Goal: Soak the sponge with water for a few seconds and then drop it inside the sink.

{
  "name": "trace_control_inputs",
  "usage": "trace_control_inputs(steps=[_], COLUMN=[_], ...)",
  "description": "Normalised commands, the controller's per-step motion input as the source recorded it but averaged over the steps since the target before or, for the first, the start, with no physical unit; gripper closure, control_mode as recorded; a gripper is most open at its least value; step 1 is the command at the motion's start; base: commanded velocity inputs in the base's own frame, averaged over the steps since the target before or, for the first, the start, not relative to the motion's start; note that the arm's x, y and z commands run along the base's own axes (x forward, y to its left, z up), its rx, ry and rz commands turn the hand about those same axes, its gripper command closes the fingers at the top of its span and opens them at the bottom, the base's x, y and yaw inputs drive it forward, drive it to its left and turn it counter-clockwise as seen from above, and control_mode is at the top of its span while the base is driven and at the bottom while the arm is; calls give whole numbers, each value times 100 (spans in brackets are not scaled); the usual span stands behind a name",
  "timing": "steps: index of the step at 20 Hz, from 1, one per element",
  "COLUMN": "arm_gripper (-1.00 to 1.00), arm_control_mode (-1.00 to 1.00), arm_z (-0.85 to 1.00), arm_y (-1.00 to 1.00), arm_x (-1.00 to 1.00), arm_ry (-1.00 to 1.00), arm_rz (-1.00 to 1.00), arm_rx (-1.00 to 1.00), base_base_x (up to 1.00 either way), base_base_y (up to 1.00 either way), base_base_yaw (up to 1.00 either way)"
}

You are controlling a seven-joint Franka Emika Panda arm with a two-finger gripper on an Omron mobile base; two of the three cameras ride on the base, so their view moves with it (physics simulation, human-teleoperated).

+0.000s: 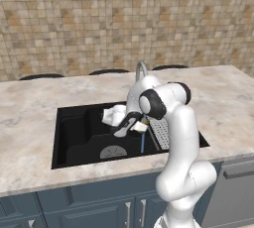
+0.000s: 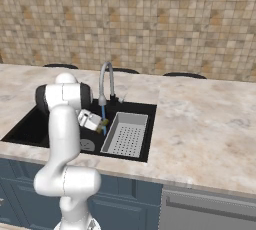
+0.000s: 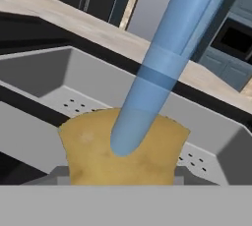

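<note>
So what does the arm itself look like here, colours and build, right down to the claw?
The arm is glossy white, made of thick rounded tube links with dark grey to black bands at the joints. It tapers to a white hand carrying the small dark claw. No cables, labels or markings are visible on it.

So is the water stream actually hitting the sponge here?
Touching. In the hand view the water ends directly on the sponge's face, with no gap; the strainer tray sits behind.

White arm with dark joints reaches over black rectangular recessed sink point(image 1: 74, 138) set in beige marbled stone counter point(image 1: 30, 108). Gripper point(image 1: 141, 125) sits beside grey perforated strainer tray point(image 1: 161, 133), thin light-blue water stream point(image 1: 143, 142) just below. Round grey drain point(image 1: 113, 151) nearby.
</note>
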Motion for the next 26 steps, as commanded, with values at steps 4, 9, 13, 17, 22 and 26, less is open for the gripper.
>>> trace_control_inputs(steps=[4, 9, 13, 17, 22, 26], arm_gripper=[100, 100, 100, 100, 100, 100], arm_control_mode=[-100, -100, -100, -100, -100, -100], arm_z=[2, 16, 20, 19, 11, 8], arm_y=[31, 42, 47, 44, 47, 40], arm_x=[-6, 0, -2, -8, -20, -25], arm_ry=[-11, -9, -4, -1, 0, -2], arm_rz=[0, 0, 0, 2, 5, 5], arm_rx=[15, 11, 8, 6, 8, 12], base_base_x=[0, 0, 0, 0, 0, 0], base_base_y=[0, 0, 0, 0, 0, 0], base_base_yaw=[0, 0, 0, 0, 0, 0])
